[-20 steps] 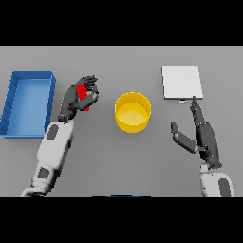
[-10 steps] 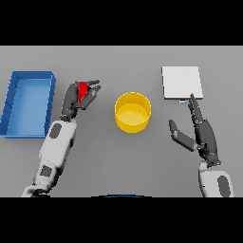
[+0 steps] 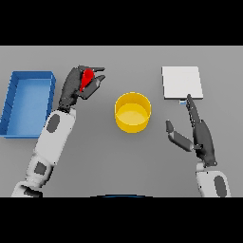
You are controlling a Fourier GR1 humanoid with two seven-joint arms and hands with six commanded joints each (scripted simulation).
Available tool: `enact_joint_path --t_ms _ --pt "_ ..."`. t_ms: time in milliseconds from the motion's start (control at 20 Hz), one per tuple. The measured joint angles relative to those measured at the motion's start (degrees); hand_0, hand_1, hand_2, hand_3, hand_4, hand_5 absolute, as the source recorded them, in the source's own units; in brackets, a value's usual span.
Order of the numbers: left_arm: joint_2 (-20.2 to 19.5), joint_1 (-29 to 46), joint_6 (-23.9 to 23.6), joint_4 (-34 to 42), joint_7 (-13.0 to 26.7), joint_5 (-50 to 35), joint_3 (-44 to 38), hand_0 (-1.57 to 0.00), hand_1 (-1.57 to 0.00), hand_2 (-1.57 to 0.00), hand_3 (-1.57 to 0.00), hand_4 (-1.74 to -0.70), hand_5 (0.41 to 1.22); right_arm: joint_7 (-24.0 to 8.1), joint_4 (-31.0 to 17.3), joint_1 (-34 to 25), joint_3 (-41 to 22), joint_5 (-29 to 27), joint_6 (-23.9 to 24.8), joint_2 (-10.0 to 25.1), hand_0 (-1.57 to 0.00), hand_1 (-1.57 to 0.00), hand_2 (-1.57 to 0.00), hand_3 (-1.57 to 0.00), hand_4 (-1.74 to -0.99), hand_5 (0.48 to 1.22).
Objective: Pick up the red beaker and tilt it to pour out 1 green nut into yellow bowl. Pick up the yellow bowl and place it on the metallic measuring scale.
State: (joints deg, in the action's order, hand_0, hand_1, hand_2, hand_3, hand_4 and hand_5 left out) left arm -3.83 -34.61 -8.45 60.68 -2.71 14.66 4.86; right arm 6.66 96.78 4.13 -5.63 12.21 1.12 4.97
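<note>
My left hand (image 3: 76, 87) holds the red beaker (image 3: 87, 79) left of the yellow bowl, fingers and thumb curled round it; only part of the beaker shows between them. The yellow bowl (image 3: 133, 112) stands upright mid-table, a short gap to the right of that hand. I see no green nut. The metallic measuring scale (image 3: 182, 82), a pale square plate, lies at the back right. My right hand (image 3: 201, 136) hovers in front of the scale with fingers straight, their tips near the scale's front edge, thumb spread toward the bowl.
A blue open bin (image 3: 26, 102) lies at the far left, just beside my left forearm. Grey table (image 3: 123, 161) stretches in front of the bowl and between both arms.
My left hand has lifted the red beaker up and away from me, leaning it toward the bowl. The right hand has barely shifted.
</note>
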Motion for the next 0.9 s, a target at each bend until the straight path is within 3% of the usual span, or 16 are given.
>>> enact_joint_path --t_ms 100,400,600,650,850,900 --pt "-3.1 -1.0 2.7 1.4 2.7 3.8 4.4 -1.56 -1.56 -1.56 -1.56 -1.73 1.119 -0.6 0.5 0.2 -0.1 0.7 0.4 0.3 0.00 0.00 0.00 0.00 -1.243 0.694" --pt "-6.4 -0.5 5.0 3.9 5.5 8.2 11.0 -1.57 -1.57 -1.57 -1.57 -1.74 1.112 -1.1 1.3 1.9 -0.3 0.4 0.0 0.3 0.00 0.00 0.00 0.00 -1.251 0.714" --pt "-9.0 -7.3 6.2 0.6 8.0 18.3 19.7 -1.57 -1.57 -1.57 -1.57 -1.74 1.134 -0.4 1.9 1.7 0.0 -0.5 -0.7 0.6 0.00 0.00 0.00 0.00 -1.267 0.720" --pt "-9.9 -8.4 6.5 -0.2 8.1 20.9 21.9 -1.57 -1.57 -1.57 -1.57 -1.74 1.152 -1.5 1.7 1.1 -0.2 -0.3 -0.5 0.2 0.00 0.00 0.00 0.00 -1.267 0.721" --pt "-12.0 -14.2 10.2 -3.6 8.1 27.5 28.5 -1.57 -1.57 -1.57 -1.57 -1.74 1.193 -0.1 1.5 2.3 -0.4 -0.5 -0.9 0.0 0.00 0.00 0.00 0.00 -1.264 0.717" --pt "-12.1 -15.9 11.5 -4.6 7.3 29.0 30.5 -1.57 -1.57 -1.57 -1.57 -1.69 1.198 0.0 1.3 1.9 0.0 -0.9 -0.9 0.2 0.00 0.00 0.00 0.00 -1.261 0.715"
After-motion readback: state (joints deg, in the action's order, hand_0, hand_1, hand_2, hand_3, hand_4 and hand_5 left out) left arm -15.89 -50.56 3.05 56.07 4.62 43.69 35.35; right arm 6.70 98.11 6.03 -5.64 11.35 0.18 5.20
